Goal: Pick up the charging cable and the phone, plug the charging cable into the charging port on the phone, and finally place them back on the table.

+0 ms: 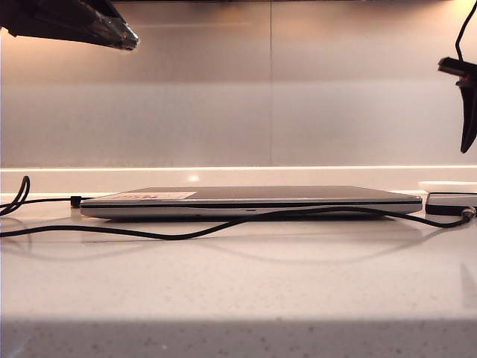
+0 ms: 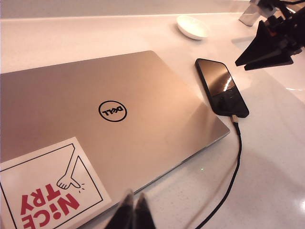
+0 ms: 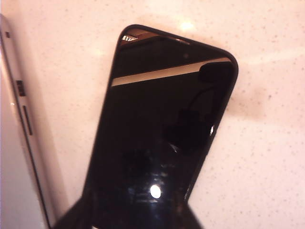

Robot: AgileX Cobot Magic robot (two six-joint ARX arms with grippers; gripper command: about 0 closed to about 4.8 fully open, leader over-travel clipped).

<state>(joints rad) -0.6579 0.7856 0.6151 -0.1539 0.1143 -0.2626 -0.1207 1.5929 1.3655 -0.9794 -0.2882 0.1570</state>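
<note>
A pale, speckled stone-like counter [image 1: 238, 283] runs in front of a grey panelled wall [image 1: 223, 89], lit warmly from above. The left gripper [image 2: 133, 213] hangs above the near corner of the laptop, its jaws pressed together with nothing between them; in the exterior view it shows as a dark shape at the upper left, well above the counter. The right gripper [image 2: 267, 47] hovers just above the far end of the phone [image 2: 222, 88], clear of it; its dark fingers [image 3: 76, 217] show only as blurred edges in its own wrist view, so I cannot tell how wide the jaws stand. The phone lies flat and screen-up on the counter just beside the laptop's right edge. The charging cable [image 2: 233, 171] is plugged into the phone's near short end, its pale plug tip [image 2: 234, 118] seated at the charging port, and the black cord trails along the counter in front of the laptop toward the left. The closed silver Dell laptop [image 2: 105, 114] bears a white "NICE TRY" sticker [image 2: 47, 191]. A small white dish [image 2: 193, 26] sits farther back, well apart from the phone.
</note>
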